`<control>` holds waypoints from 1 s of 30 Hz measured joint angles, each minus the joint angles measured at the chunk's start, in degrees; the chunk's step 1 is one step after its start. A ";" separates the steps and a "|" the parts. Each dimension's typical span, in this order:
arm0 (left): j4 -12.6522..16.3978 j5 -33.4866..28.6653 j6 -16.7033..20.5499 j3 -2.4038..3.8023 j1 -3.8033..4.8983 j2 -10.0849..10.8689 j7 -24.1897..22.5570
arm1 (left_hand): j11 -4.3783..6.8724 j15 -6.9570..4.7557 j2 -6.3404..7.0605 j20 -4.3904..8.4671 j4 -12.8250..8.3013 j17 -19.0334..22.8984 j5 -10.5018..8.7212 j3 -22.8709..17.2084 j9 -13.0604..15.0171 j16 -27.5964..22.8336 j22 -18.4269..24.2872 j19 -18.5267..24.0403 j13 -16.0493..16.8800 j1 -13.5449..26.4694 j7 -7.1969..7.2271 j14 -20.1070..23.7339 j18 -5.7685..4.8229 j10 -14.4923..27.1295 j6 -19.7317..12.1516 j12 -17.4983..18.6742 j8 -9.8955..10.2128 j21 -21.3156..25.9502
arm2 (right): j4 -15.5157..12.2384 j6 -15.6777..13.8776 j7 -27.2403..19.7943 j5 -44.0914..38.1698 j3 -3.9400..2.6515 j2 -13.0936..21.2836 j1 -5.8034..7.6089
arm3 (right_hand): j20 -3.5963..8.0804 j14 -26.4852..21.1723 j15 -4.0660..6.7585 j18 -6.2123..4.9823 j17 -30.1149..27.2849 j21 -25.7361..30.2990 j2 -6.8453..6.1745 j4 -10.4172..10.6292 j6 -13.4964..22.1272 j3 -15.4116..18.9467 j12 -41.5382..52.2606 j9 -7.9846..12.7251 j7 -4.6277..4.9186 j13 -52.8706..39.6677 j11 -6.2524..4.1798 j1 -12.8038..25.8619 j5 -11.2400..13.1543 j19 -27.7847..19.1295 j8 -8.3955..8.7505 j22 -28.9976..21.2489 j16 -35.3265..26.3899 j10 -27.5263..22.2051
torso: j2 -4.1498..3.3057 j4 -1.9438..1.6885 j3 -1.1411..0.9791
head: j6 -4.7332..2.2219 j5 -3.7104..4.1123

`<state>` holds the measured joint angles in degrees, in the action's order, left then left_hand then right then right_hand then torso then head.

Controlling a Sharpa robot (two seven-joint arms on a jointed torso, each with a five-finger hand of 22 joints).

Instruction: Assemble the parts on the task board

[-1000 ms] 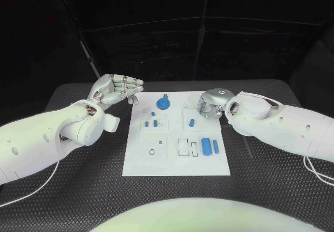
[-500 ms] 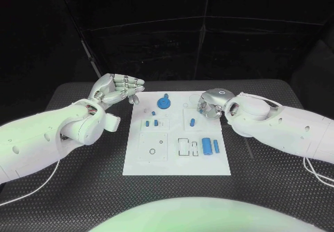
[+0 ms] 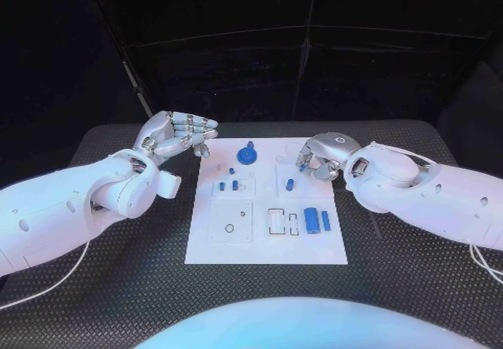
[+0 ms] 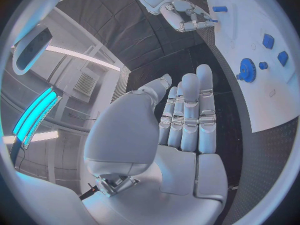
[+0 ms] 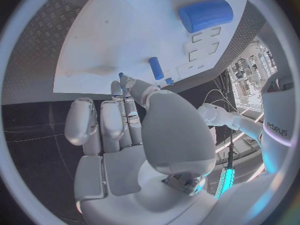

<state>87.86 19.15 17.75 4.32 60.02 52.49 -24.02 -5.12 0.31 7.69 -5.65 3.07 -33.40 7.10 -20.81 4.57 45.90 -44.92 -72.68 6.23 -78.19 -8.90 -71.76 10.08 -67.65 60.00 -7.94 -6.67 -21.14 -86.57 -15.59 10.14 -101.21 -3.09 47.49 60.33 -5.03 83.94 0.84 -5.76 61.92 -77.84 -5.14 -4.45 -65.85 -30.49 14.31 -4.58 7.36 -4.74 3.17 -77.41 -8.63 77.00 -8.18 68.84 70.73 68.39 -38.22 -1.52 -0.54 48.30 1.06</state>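
The white task board lies in the middle of the table. On it are a blue gear, several small blue pegs, a thick blue cylinder and a slim one. My right hand hovers over the board's far right edge and pinches a small blue peg between thumb and fingertip. The left wrist view also shows that hand over the board. My left hand is raised just off the board's far left corner, fingers extended side by side, holding nothing.
The black ribbed table mat surrounds the board on all sides. Empty recesses and a small ring mark the board's near half. A small peg lies below my right hand's fingers.
My right hand has turned slightly and its arm has drifted a little to the right; the blue peg shows at its fingertips. The left hand has stayed put.
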 measured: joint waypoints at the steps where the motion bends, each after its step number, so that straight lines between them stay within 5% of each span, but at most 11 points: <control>1: 0.00 0.00 -0.02 0.00 0.00 0.00 0.01 | 0.00 0.00 -0.13 0.00 0.00 0.04 0.00 0.00 0.00 -0.01 0.05 0.00 0.00 -0.13 0.00 0.00 -0.01 0.00 0.00 0.00 0.00 0.02 | -0.53 -0.16 0.00 0.12 -0.22 0.26 -0.01 | 0.00 0.00 0.00 0.00 0.00 -0.05 -0.01 0.00 0.00 0.00 0.00 0.00 0.00 0.00 0.00 -0.01 0.00 0.00 0.04 0.02 0.00 0.00 | 0.00 0.00 -0.01 | -0.04 0.00; 4: -0.01 -0.01 -0.08 0.00 0.00 0.01 0.02 | 0.00 0.00 -0.12 0.00 0.00 0.04 0.00 0.00 0.00 -0.01 0.05 0.00 0.00 -0.12 0.00 0.00 -0.02 0.00 0.00 0.00 0.00 0.18 | -2.35 -0.73 0.01 0.63 -1.38 0.96 0.03 | 0.00 0.00 0.00 0.00 0.07 -0.24 -0.01 0.00 0.00 0.00 0.00 0.01 0.00 0.00 0.00 -0.01 0.00 0.00 0.06 0.14 0.00 0.00 | -0.01 -0.03 -0.01 | -0.12 -0.05; 7: -0.04 -0.02 -0.11 0.00 0.00 0.08 0.03 | -0.03 0.00 -0.12 0.00 0.00 0.04 0.00 0.00 0.00 -0.01 0.05 0.00 0.00 -0.12 0.00 0.00 -0.10 0.03 0.00 0.00 0.00 0.18 | -4.41 -1.24 0.03 1.30 -1.85 1.33 0.12 | 0.21 0.00 0.00 0.00 0.07 -0.24 -0.02 0.00 0.01 0.00 0.00 0.03 0.00 0.00 0.00 -0.02 0.00 0.21 0.09 0.16 0.00 0.00 | -0.02 -0.08 -0.01 | -0.20 -0.25; 16: -0.19 -0.02 -0.20 0.00 0.00 -0.11 0.09 | -0.20 0.00 -0.12 0.00 0.00 0.03 0.00 0.00 -0.05 -0.01 0.10 0.00 -0.01 -0.12 0.00 0.00 -0.33 0.20 0.00 0.00 0.00 0.18 | -10.70 -2.64 -0.30 3.31 -2.29 -0.46 0.12 | 0.01 0.00 0.00 0.00 0.25 -0.47 -0.03 -0.01 0.03 0.01 0.00 0.07 0.00 0.07 0.00 -0.02 0.00 0.41 0.03 0.53 0.32 0.00 | -0.12 -0.09 -0.01 | 0.01 -1.68; 22: -0.35 -0.02 -0.28 0.00 0.00 -0.51 0.14 | -0.20 0.00 -0.12 0.00 0.00 0.03 0.00 0.00 -0.04 -0.01 0.10 0.00 -0.01 -0.12 0.00 -0.01 -0.34 0.20 0.00 0.00 0.00 0.18 | -10.73 -3.04 -0.87 4.13 -2.36 -4.08 0.11 | 0.01 0.00 -0.01 0.92 0.27 -0.47 -0.03 -0.01 0.09 0.01 0.00 0.11 -0.06 0.08 0.00 -0.02 0.01 0.40 0.03 0.65 0.32 0.00 | -0.15 -0.13 0.02 | 0.50 -3.05; 24: -0.37 -0.03 -0.31 0.00 0.00 -0.64 0.15 | -0.20 0.00 -0.12 0.00 0.00 0.03 0.00 0.00 -0.04 -0.01 0.11 0.00 -0.01 -0.12 0.00 -0.01 -0.35 0.20 0.00 0.00 0.00 0.18 | -10.08 -3.03 -1.05 4.29 -2.21 -5.25 0.11 | 0.01 0.00 -0.01 0.92 0.27 -0.47 -0.03 -0.01 0.10 0.01 0.00 0.11 -0.07 0.08 0.00 -0.02 0.09 0.40 0.03 0.64 0.32 -0.01 | -0.15 -0.16 0.05 | 0.66 -3.47; 30: -0.45 -0.04 -0.37 0.00 0.01 -0.81 0.18 | -0.20 0.00 -0.12 0.00 0.01 0.03 0.00 0.00 -0.04 -0.01 0.15 0.00 -0.01 -0.12 0.00 -0.01 -0.36 0.20 0.00 0.00 0.00 0.18 | -7.78 -2.61 -1.63 4.66 0.16 -8.40 0.10 | 0.01 0.00 -0.01 0.91 0.20 -0.47 -0.04 -0.01 0.12 0.01 0.00 0.11 -0.08 0.15 0.00 -0.02 0.10 0.40 0.03 0.72 0.32 -0.01 | -0.15 -0.14 0.05 | 1.29 -5.30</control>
<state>87.41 19.11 17.38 4.33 60.02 51.68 -23.84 -5.32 0.31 7.58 -5.65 3.07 -33.37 7.10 -20.81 4.53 45.89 -44.77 -72.68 6.22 -78.31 -8.90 -71.77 9.72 -67.45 60.00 -7.94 -6.67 -20.96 -94.35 -18.21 8.52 -96.55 -2.93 39.09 60.43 -5.02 83.94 0.83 -4.86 62.12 -78.31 -5.18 -4.46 -65.73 -30.48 14.31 -4.47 7.27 -4.59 3.18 -77.43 -8.53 77.41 -8.15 69.56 71.05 68.38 -38.37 -1.66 -0.49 49.58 -4.24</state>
